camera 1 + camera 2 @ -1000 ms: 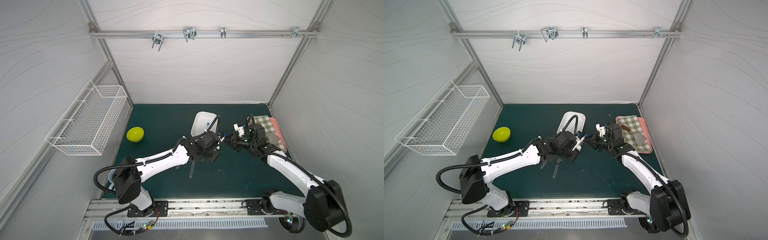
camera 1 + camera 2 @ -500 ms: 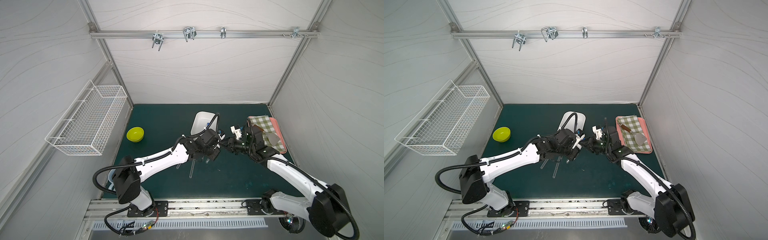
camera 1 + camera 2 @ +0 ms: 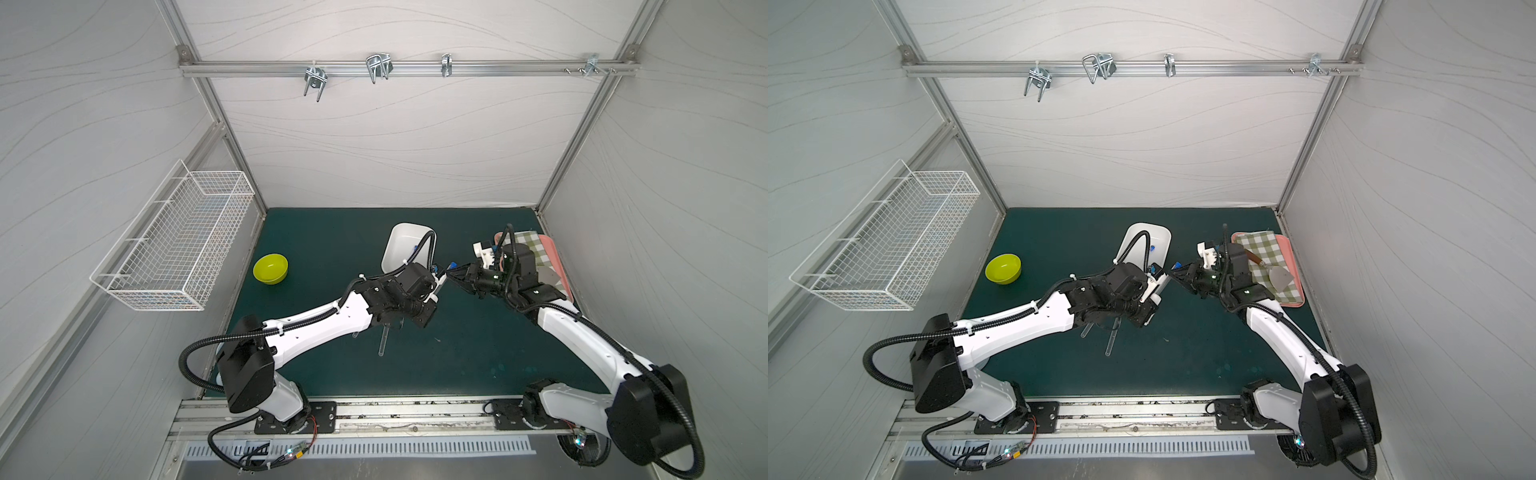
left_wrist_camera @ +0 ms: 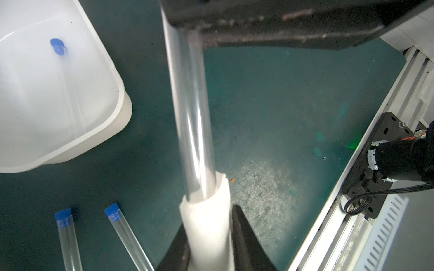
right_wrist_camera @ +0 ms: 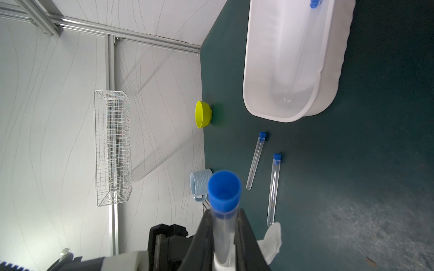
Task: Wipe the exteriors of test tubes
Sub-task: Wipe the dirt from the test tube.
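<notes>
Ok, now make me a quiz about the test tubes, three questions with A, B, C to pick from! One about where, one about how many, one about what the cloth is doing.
1. One lone tube lies away from the rest. Where?
A. Inside the white tub
B. In a drawer
C. Standing in a rack

2. How many tubes lie loose on the green mat?
A. One
B. Two
C. Five

3. The white cloth is:
A. Wrapped round the lifted tube
B. Spread flat on the mat
C. Floating in water

Answers:
1 A: the lone tube rests along the tub's floor.
2 B: two loose tubes lie near each other on the mat.
3 A: the cloth sleeves one end of the lifted tube.
</notes>
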`<state>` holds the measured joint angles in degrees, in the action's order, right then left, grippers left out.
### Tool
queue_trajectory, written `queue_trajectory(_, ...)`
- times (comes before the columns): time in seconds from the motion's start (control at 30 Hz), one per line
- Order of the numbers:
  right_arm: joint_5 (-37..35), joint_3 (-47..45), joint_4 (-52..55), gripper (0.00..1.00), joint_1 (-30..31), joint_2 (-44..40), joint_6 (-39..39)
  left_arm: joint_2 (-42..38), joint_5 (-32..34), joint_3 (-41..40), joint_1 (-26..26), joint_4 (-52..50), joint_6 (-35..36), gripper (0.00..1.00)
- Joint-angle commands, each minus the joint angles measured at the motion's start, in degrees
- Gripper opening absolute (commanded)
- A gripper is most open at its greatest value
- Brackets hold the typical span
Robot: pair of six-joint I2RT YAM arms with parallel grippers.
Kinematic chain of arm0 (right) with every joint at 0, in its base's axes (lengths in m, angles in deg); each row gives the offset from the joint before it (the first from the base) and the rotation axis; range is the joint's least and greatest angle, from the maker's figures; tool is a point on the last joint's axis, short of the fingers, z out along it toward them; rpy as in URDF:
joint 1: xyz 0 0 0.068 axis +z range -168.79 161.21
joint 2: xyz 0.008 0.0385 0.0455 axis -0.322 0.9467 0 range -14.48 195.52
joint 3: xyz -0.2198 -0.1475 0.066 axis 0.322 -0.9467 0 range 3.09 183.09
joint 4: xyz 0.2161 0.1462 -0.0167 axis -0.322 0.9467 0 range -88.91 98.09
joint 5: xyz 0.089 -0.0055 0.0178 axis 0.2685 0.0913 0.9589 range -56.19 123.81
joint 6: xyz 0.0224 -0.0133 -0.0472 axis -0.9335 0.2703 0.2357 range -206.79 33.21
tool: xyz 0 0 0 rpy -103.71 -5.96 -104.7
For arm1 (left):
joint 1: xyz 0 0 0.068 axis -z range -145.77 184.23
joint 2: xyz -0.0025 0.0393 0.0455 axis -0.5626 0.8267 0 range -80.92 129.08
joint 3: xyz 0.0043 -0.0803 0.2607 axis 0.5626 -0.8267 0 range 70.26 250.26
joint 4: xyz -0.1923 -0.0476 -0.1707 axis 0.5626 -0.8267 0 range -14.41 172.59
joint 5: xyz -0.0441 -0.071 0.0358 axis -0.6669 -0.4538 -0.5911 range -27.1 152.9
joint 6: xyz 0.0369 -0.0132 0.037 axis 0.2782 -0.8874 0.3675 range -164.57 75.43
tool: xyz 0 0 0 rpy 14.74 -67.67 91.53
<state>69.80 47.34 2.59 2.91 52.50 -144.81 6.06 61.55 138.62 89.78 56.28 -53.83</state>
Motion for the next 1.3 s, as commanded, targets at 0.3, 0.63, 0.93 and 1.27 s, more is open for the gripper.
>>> queue_trajectory(0.3, -2.7, -3.7, -0.1, 0.04, 6.4, -4.0, -2.4, 1.1, 0.4, 5.3, -1.0, 2.4, 2.1, 0.28)
queue_trajectory(0.63, 0.4, -0.1, 1.0, 0.04, 0.3, -1.4, 0.3, -1.1, -2.1, 1.0, -0.9, 2.4, -0.6, 0.28)
queue_trajectory(0.93, 1.3, 0.9, 1.6, 0.04, 1.2, -0.2, 1.4, -2.2, -1.1, 0.6, -1.1, 2.6, 1.1, 0.29)
queue_trajectory(1.27, -2.3, -2.8, 0.4, 0.04, 7.2, -3.2, -1.7, 0.4, -1.5, 4.7, -2.7, 3.7, 2.7, 0.29)
